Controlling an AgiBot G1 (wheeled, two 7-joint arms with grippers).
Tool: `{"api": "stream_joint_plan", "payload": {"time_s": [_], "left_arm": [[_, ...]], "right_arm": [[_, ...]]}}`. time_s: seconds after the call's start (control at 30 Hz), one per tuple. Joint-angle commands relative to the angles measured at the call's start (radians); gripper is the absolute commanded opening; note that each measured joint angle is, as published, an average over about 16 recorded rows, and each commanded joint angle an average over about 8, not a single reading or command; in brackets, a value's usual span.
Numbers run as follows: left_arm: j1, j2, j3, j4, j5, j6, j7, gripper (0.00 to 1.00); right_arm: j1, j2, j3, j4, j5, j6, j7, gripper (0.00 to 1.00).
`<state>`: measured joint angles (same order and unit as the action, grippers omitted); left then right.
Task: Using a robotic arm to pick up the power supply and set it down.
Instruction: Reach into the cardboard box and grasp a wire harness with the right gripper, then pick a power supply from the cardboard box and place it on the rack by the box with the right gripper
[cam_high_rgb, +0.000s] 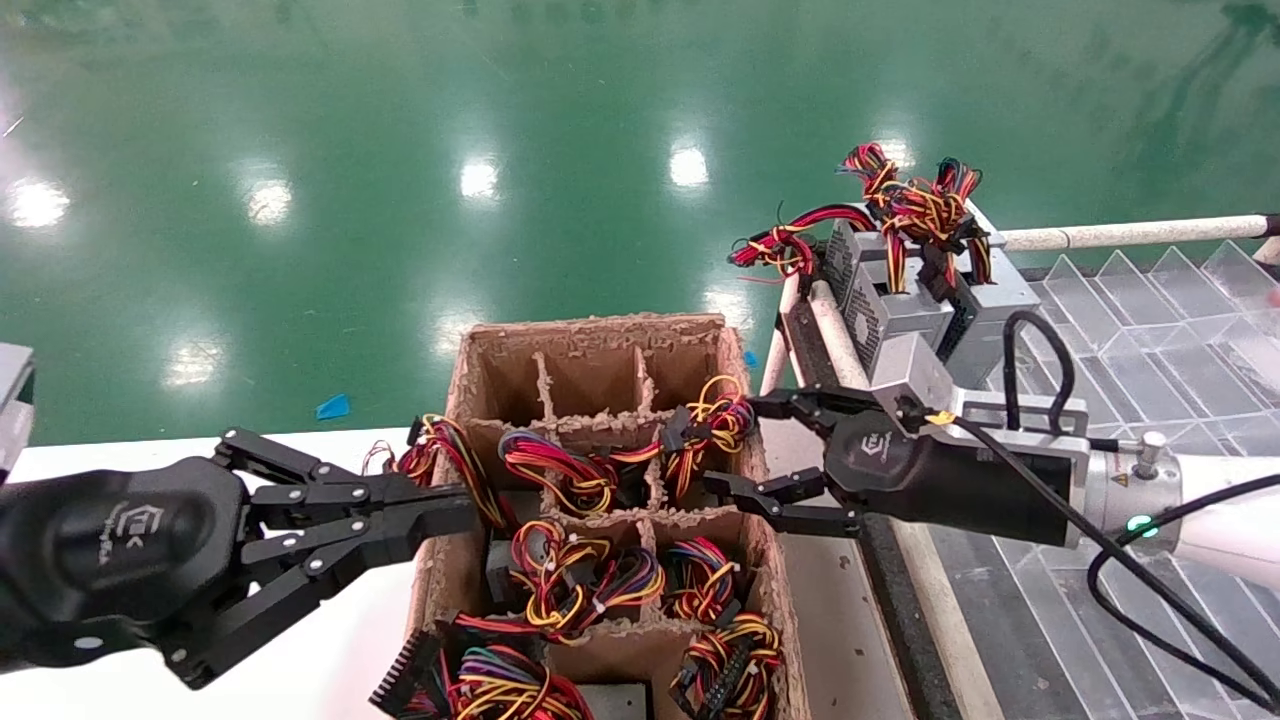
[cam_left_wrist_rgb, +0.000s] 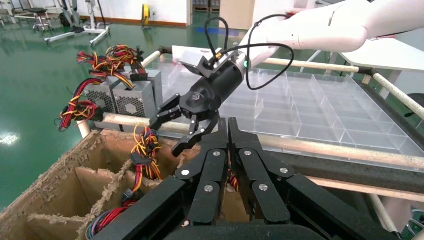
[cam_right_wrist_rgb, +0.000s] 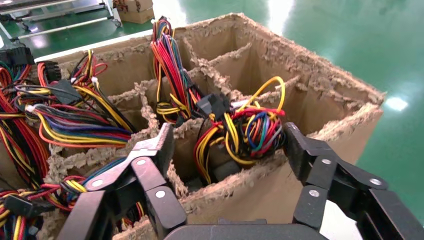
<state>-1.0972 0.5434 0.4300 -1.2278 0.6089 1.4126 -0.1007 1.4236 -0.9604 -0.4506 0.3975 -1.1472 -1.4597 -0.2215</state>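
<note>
Head view: right gripper (cam_high_rgb: 762, 447) spread wide beside the cardboard box (cam_high_rgb: 590, 340) — power supply (cam_high_rgb: 700, 420) body hidden, only wires showing.

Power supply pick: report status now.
Right hand open, fingers astride the wire bundle at the cardboard box right wall. Left hand shut at the left wall. Nothing lifted. Wire tangles crowd the compartments.

We see our left gripper (cam_left_wrist_rgb: 231, 131) with its fingers pressed together, above the cardboard divided box (cam_left_wrist_rgb: 55, 187). Beyond it our right gripper (cam_left_wrist_rgb: 172, 131) hangs with fingers spread over a wire bundle (cam_left_wrist_rgb: 146, 150), several silver power supplies (cam_left_wrist_rgb: 131, 97) standing behind.
</note>
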Motion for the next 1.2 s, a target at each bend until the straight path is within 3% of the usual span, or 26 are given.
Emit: {"api": "stream_joint_plan", "payload": {"time_s": [0.03,0.73,1.2], "left_arm": [[0.000,0.000,0.000,0.000,0.000,0.000,0.000,0.00],[0.000,0.000,0.000,0.000,0.000,0.000,0.000,0.00],[0.000,0.000,0.000,0.000,0.000,0.000,0.000,0.00]], "right_arm": [[0.009,-0.010,-0.003,-0.039,-0.004,-0.009,-0.021,0.00],[0.089,-0.104,-0.003,-0.265,-0.003,-0.042,-0.177,0.00],[0.140,-0.095,-0.022,-0.231,-0.017,-0.122,-0.269,0.00]]}}
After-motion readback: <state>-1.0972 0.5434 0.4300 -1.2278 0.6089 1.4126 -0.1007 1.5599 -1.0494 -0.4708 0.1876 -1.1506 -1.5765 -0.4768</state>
